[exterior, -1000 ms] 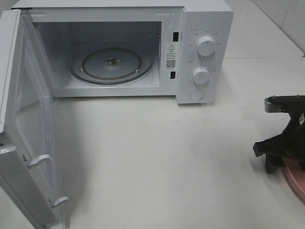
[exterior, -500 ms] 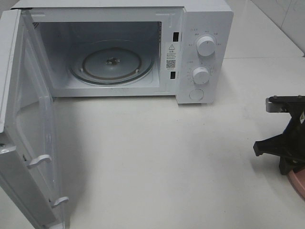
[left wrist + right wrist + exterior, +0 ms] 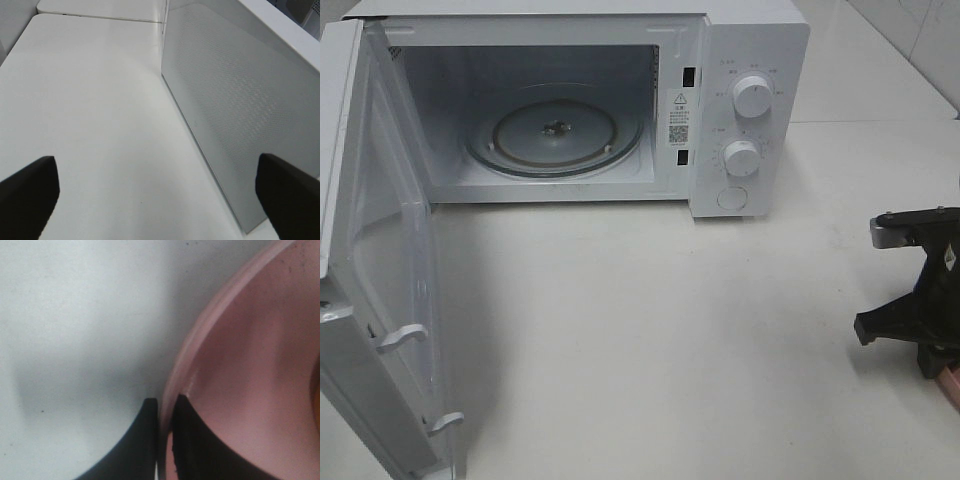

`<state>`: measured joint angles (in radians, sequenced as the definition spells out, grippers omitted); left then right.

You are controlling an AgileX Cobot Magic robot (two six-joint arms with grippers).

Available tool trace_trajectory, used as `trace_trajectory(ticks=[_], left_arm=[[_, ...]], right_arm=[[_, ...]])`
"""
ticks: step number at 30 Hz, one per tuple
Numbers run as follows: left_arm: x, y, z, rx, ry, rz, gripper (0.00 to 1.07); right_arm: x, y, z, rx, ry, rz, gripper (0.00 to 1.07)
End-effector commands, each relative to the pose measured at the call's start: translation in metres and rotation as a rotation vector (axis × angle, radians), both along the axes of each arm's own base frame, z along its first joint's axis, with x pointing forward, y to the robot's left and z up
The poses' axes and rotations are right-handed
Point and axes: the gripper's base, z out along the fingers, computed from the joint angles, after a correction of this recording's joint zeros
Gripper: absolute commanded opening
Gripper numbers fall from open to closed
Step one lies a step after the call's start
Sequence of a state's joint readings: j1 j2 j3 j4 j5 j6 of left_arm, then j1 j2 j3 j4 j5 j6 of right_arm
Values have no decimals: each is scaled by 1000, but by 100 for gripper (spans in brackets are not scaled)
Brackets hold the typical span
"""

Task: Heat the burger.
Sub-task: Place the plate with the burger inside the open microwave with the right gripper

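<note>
My right gripper (image 3: pixel 925 340) is at the right edge of the table. In the right wrist view its two black fingers (image 3: pixel 165 440) are shut on the rim of the pink plate (image 3: pixel 250 365), one finger outside and one inside. In the exterior view only a sliver of the plate (image 3: pixel 954 386) shows. The burger is almost hidden: a thin orange strip (image 3: pixel 317 395) at the frame edge may be it. My left gripper (image 3: pixel 160 200) is open and empty, beside the open microwave door (image 3: pixel 235 110).
The white microwave (image 3: pixel 750 110) stands at the back with its door (image 3: pixel 370 280) swung open to the left. Its glass turntable (image 3: pixel 555 130) is bare. White tabletop (image 3: pixel 650 320) lies between the microwave and my right gripper.
My right gripper has shifted right and toward the front edge, and less of the pink plate shows in the exterior view. The microwave and door have not moved.
</note>
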<state>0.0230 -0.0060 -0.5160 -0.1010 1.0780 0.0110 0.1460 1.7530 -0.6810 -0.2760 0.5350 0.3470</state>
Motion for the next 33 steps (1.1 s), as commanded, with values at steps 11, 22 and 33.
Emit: trace_trajectory(ticks=[11, 22, 33], left_arm=[[-3, 0, 1, -3, -29, 3, 102], [-3, 0, 1, -3, -29, 3, 102], [-3, 0, 1, -3, -29, 3, 102]], right_arm=[[-13, 19, 4, -174, 29, 86, 0], [-17, 31, 20, -276, -19, 161, 0], [-23, 22, 47, -345, -63, 166, 0]])
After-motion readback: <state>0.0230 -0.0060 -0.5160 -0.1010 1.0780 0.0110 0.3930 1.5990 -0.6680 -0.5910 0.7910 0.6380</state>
